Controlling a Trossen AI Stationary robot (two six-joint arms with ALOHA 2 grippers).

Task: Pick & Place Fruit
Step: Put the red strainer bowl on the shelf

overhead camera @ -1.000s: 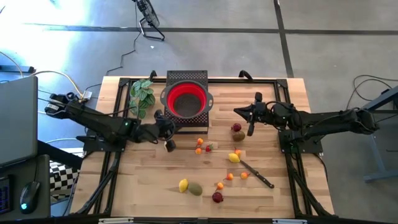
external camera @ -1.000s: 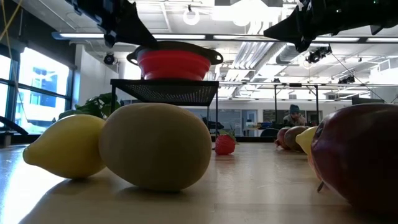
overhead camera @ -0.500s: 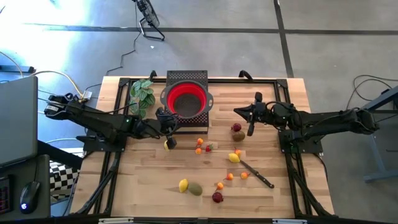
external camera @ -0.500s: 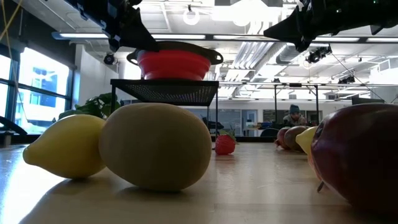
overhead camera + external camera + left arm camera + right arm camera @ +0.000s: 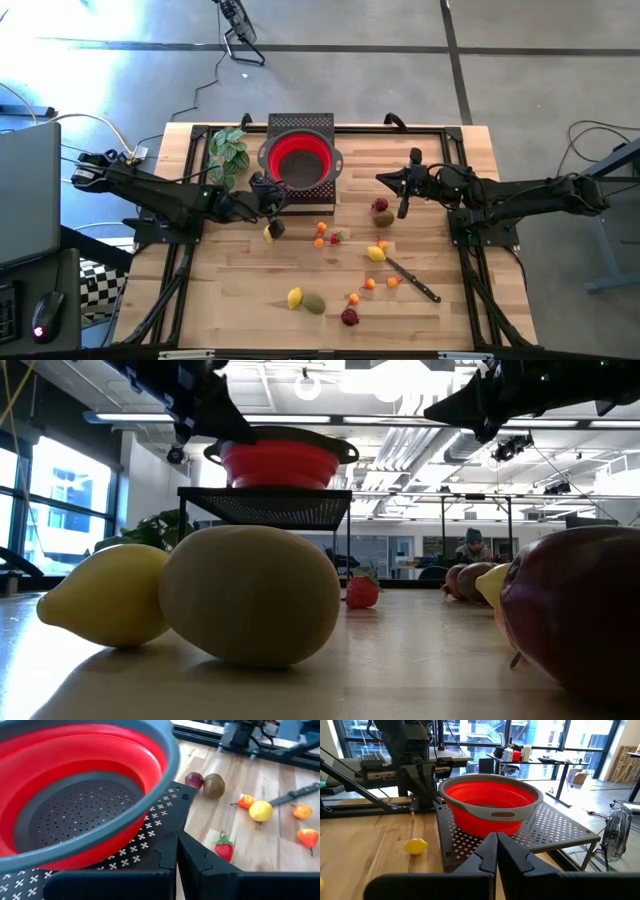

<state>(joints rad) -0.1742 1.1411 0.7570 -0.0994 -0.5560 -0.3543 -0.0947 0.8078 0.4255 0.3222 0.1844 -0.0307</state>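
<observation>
Pale wooden bench with visible grain; glossy red colander; matt black perforated metal stand; smooth plastic-looking fruit.

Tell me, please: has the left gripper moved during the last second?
Yes. In the high view the left gripper has shifted toward the red colander on its black stand; it now sits beside the stand's near left corner, fingers shut.
</observation>
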